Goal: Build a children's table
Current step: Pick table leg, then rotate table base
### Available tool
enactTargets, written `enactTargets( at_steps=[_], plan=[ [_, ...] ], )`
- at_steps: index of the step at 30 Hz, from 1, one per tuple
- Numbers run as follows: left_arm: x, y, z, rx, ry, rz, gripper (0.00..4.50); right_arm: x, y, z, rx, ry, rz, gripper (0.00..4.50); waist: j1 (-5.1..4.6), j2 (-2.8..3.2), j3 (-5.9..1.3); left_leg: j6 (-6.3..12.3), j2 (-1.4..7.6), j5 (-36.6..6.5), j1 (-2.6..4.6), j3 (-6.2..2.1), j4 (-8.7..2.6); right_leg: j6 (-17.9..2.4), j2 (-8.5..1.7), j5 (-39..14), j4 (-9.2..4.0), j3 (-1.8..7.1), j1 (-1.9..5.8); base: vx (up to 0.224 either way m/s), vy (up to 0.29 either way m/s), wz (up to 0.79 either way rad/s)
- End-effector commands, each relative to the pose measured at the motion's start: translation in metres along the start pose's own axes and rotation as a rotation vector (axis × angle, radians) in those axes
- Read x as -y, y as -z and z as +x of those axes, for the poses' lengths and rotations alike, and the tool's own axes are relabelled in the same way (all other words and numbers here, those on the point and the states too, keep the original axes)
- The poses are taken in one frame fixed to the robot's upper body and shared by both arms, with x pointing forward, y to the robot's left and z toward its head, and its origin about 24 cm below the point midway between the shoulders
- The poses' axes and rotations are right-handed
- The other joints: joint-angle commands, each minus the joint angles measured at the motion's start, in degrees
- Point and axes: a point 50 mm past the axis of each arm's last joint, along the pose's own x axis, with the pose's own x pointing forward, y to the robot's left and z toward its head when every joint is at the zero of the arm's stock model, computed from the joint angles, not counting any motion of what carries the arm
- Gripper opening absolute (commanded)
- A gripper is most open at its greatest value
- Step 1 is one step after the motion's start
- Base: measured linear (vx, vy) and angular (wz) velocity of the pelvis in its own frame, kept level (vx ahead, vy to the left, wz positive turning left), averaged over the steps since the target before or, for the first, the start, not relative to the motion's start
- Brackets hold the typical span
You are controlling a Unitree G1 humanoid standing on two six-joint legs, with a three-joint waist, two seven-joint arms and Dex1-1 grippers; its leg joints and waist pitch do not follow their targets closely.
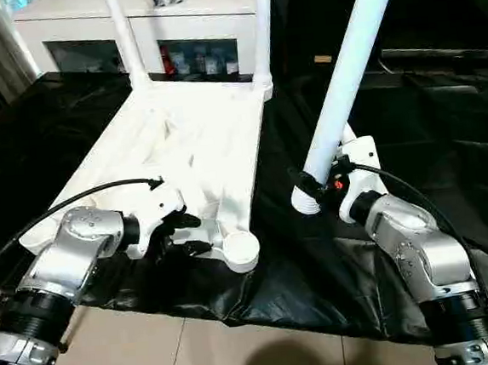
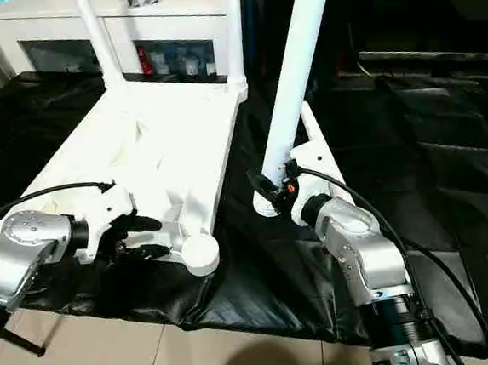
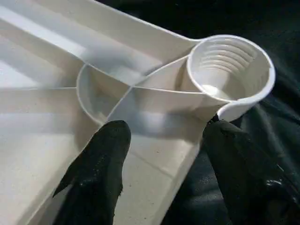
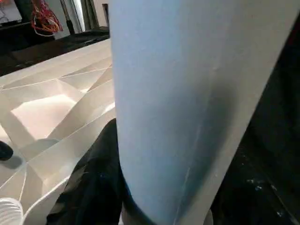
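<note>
Across the middle-left of the head views lies the table top [image 1: 185, 145], upside down on a black sheet [image 1: 320, 270], w/ two legs [image 1: 125, 39] already standing in the far corner sockets near the top of the frame. Behind it, upper left, a white cabinet [image 1: 85, 25].

Right of centre, a third leg [image 1: 345, 71] leans up toward the top edge, thick end down near the sheet, apart from the top. Right gripper [image 1: 313, 187] has its jaws clenched round that leg's lower end.

Lower left, left gripper [image 1: 180, 235] has its jaws astride the top's rim, one finger [image 3: 101, 164] inside and one outside; whether they actually pinch it I can't tell. Just beside them is the empty near socket [image 1: 240, 249], threads visible inside.

Step in hand, I'd say: get leg into that socket. To do it well: keep the top steady w/ left, swing leg over, bring it upright so thick end meets the socket square, then turn. A tilted start would likely cross the threads or shove the top along the sheet.
</note>
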Motion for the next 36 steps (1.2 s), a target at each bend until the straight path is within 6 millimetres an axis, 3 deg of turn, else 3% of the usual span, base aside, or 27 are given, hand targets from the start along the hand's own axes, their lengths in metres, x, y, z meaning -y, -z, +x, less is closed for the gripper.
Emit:
enactTargets(
  at_steps=[1,6,14,36],
  plan=[
    [0.003,0.012,0.003,-0.088,0.041,0.006,3.0,0.0,-0.002,0.002,0.002,-0.013,-0.017,1.89,0.0,-0.48,-3.9,-0.41,3.22,-7.6,1.72,-1.15,-4.44,-11.4,-5.36,-2.2,-4.16,3.27,2.14,0.0,0.0,0.0],
    [0.003,0.011,0.004,-0.083,0.089,-0.001,3.0,0.002,-0.003,0.003,0.001,-0.016,-0.025,1.89,-0.03,-0.08,-4.03,-1.04,3.43,-8.2,1.81,-1.27,-4.47,-11.9,-5.46,-1.4,-3.93,3.24,2.11,0.0,0.0,0.0],
    [-0.004,0.009,0.005,-0.069,0.064,-0.003,3.0,0.003,-0.001,0.002,-0.009,-0.015,-0.034,1.89,0.03,-0.2,-4.05,-0.88,3.39,-8.4,1.77,-1.24,-4.41,-12.4,-5.59,-0.6,-3.93,3.24,2.31,0.0,0.0,0.0],
    [-0.003,0.004,0.014,-0.006,0.053,-0.036,1.25,-0.003,0.0,0.004,-0.03,-0.069,-0.048,1.89,0.0,-0.38,-4.06,-0.02,3.49,-7.4,1.6,-1.25,-4.32,-13.1,-5.68,0.8,-3.77,3.18,2.44,0.0,0.0,0.0]
  ],
)
